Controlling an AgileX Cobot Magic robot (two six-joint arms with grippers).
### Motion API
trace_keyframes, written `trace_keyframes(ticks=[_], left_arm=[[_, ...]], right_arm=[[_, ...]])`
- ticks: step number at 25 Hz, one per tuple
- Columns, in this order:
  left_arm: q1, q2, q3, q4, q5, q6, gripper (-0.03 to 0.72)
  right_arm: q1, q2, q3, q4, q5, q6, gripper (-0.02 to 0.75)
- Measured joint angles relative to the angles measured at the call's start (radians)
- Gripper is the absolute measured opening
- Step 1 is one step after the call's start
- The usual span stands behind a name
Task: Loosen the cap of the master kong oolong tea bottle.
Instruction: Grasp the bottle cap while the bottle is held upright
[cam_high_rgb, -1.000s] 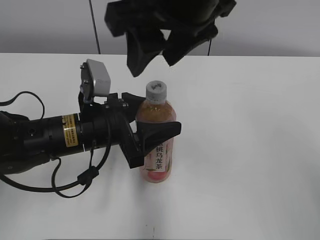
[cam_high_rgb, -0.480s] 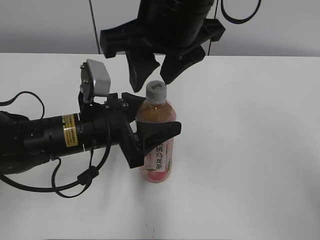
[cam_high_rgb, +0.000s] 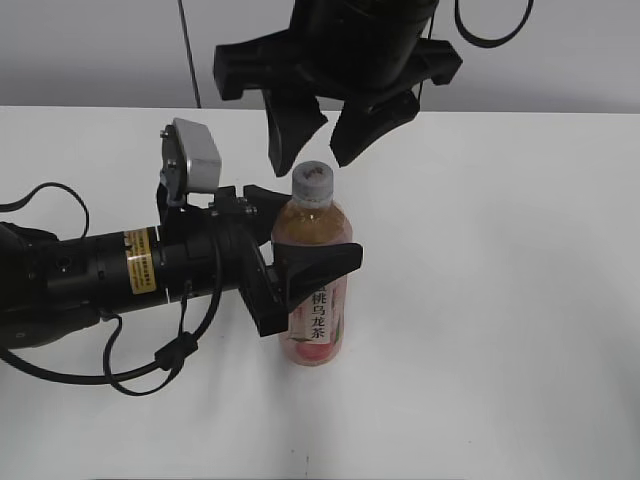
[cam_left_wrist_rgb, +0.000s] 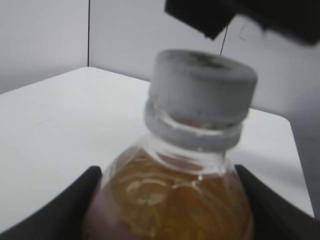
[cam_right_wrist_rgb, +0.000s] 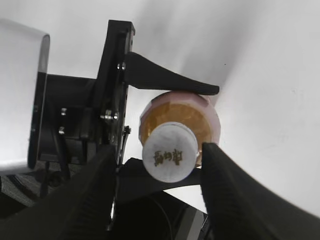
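The master kong oolong tea bottle (cam_high_rgb: 316, 300) stands upright on the white table, amber tea inside, pink-and-white label with dark characters. Its white cap (cam_high_rgb: 312, 183) is on the neck; it also shows in the left wrist view (cam_left_wrist_rgb: 202, 87) and from above in the right wrist view (cam_right_wrist_rgb: 168, 158). My left gripper (cam_high_rgb: 300, 235) is shut on the bottle's shoulder (cam_left_wrist_rgb: 170, 200), one jaw on each side. My right gripper (cam_high_rgb: 325, 140) hangs open just above the cap, its fingers (cam_right_wrist_rgb: 157, 172) spread on either side of it, apart from it.
The white table (cam_high_rgb: 500, 300) extends around the bottle. A grey wall rises behind the table's far edge. The left arm's black body and cables (cam_high_rgb: 100, 280) lie along the table at the left.
My right gripper has come down and shifted slightly right, so its open fingers now hang just over the cap. The left gripper and bottle have not moved.
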Motion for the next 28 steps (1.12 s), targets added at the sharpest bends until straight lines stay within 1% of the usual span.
trace_keyframes(ticks=[10,18,28], left_arm=[[0.000,0.000,0.000,0.000,0.000,0.000,0.463],[0.000,0.000,0.000,0.000,0.000,0.000,0.463],[0.000,0.000,0.000,-0.001,0.000,-0.001,0.463]], right_arm=[[-0.006,0.000,0.000,0.001,0.000,0.000,0.409],[-0.024,0.014,0.003,0.063,0.000,-0.035,0.409],[-0.024,0.047,0.006,0.055,0.002,-0.045,0.409]])
